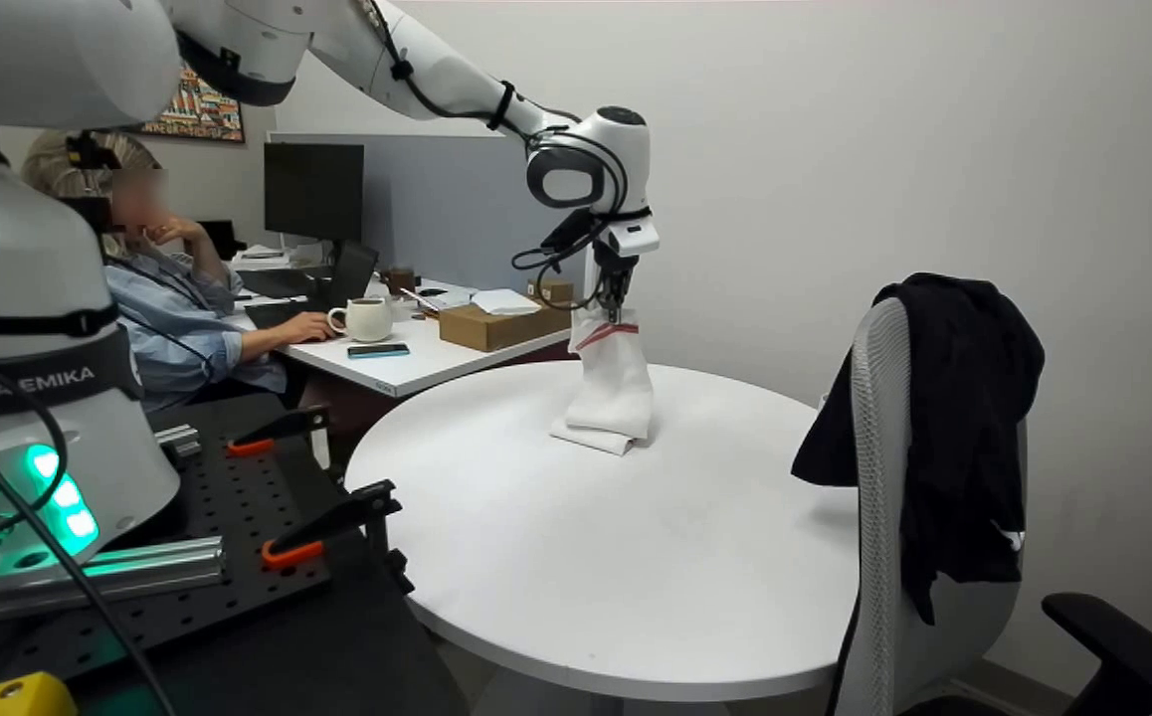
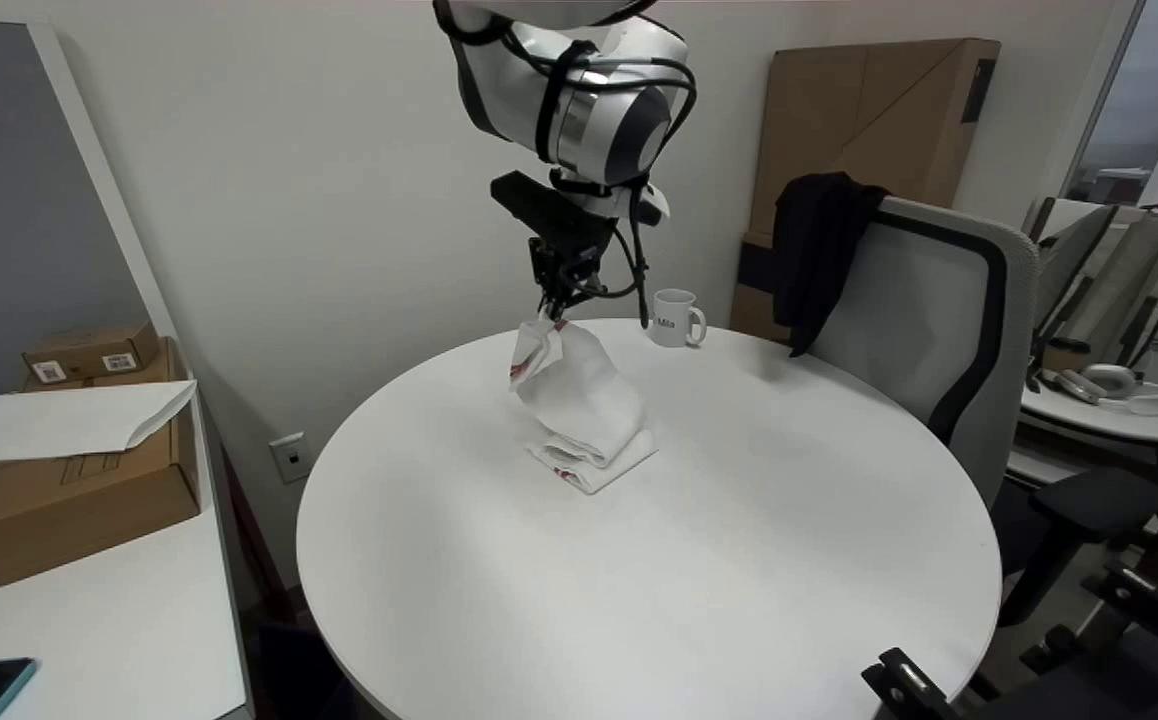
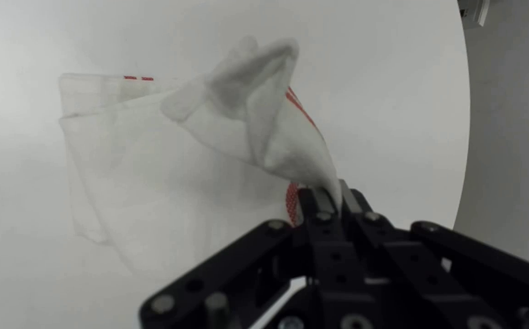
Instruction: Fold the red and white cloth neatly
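The white cloth with red stripes (image 1: 610, 386) hangs from my gripper (image 1: 616, 314) down to the round white table, where its lower part rests folded in layers. It shows in an exterior view (image 2: 584, 400) with a red mark near the bottom layer's edge. My gripper (image 2: 551, 312) is above the table's far part. In the wrist view the gripper (image 3: 336, 196) is shut on a pinched end of the cloth (image 3: 177, 183). A raised flap folds over beside the fingers, and the flatter layers lie on the table to the left. The inner layers are hidden.
The round table (image 1: 616, 557) bears a white mug (image 2: 674, 318) near its far edge. A grey office chair (image 2: 924, 310) with a dark jacket (image 1: 969, 418) stands at the table. A desk with a cardboard box (image 1: 496, 326) stands beside it, where a person sits.
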